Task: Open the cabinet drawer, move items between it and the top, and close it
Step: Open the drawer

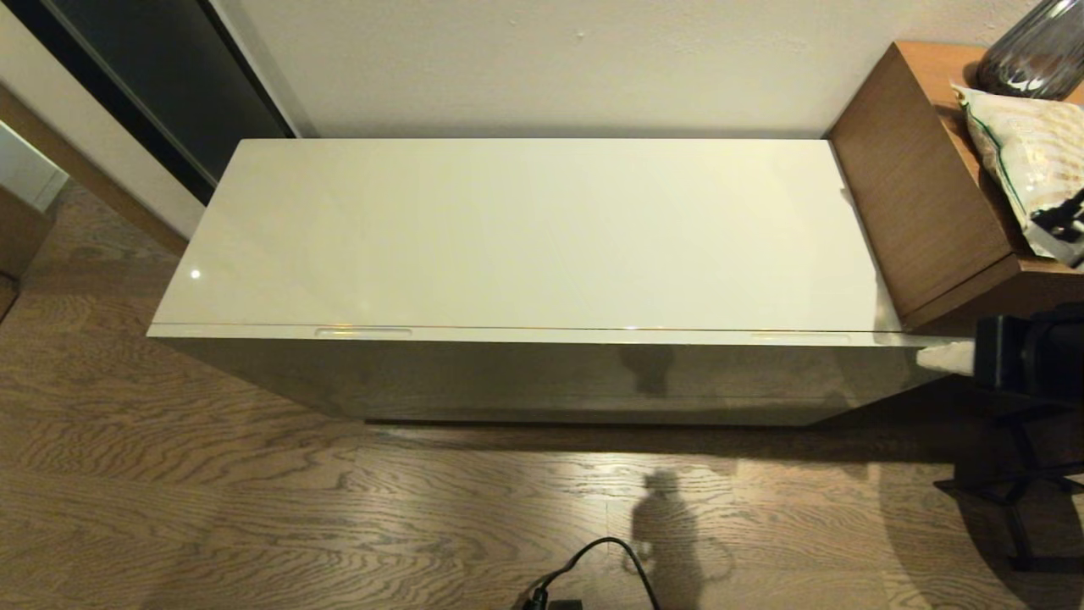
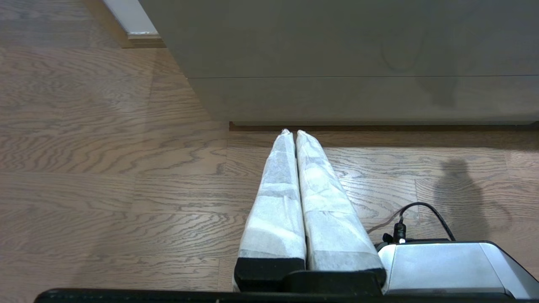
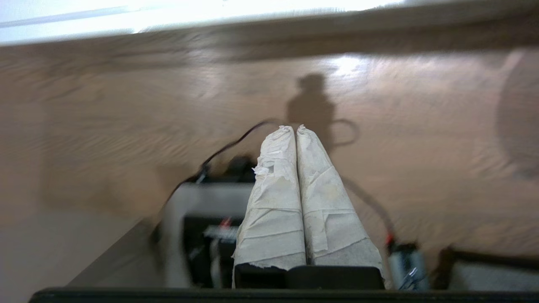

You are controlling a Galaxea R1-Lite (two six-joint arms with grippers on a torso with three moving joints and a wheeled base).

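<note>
The cabinet drawer (image 1: 542, 373) is closed, its glossy beige-grey front flush under the top (image 1: 525, 229), with one finger recess (image 1: 364, 331) at the left and another (image 1: 800, 337) at the right. The cream top lies bare. The slippers and the white packet are hidden. My left gripper (image 2: 292, 132) hangs shut and empty over the floor, pointing at the foot of the drawer front (image 2: 337, 38); it is out of the head view. My right gripper (image 3: 293, 127) is shut and empty, its white tips (image 1: 931, 357) beside the cabinet's right front corner.
A brown wooden desk (image 1: 915, 195) abuts the cabinet's right end, carrying a green-trimmed snack bag (image 1: 1029, 161) and a dark glass vase (image 1: 1037, 51). A black cable (image 1: 593, 559) lies on the wooden floor by my base (image 2: 446, 265). A black stand (image 1: 1025, 500) is at the right.
</note>
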